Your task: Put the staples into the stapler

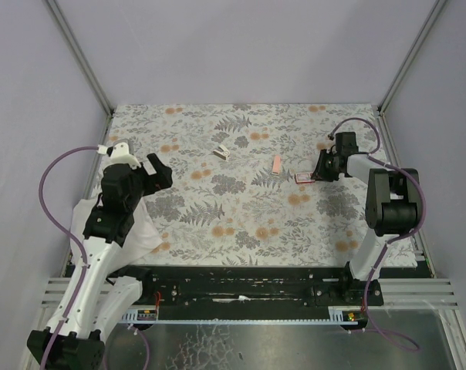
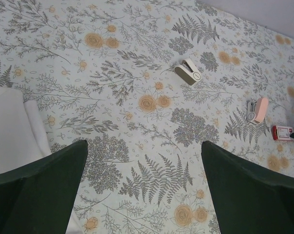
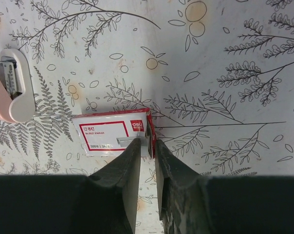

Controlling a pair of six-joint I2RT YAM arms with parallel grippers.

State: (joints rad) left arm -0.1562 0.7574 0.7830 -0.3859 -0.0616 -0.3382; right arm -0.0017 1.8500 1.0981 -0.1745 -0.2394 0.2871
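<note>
The task is sitting at an early stage. The right pincer [image 3: 147, 143] is reaching down at the far right of the table [image 1: 241, 223]. Its jaws are standing nearly together, with the right end of the red box [image 3: 103, 136] between them. By my judgement it is pinching that end, though how firmly I cannot tell. The box is lying flat on the table, label up. No staples are showing, and I cannot tell whether the inner tray is sliding out at all.

The pink stapler [image 3: 13, 92] is lying just beside the box, on its left in the right wrist view, apart from it and held by nothing. A bit of metal is showing at its near end, but whether it is open for loading I cannot tell.

The left pincer [image 2: 144, 146] is hanging spread wide and empty over the left part of the table, well apart from both things.

So nothing is loaded. Opening the box, taking out a strip, opening the stapler and seating the strip are all waiting to be done.
</note>
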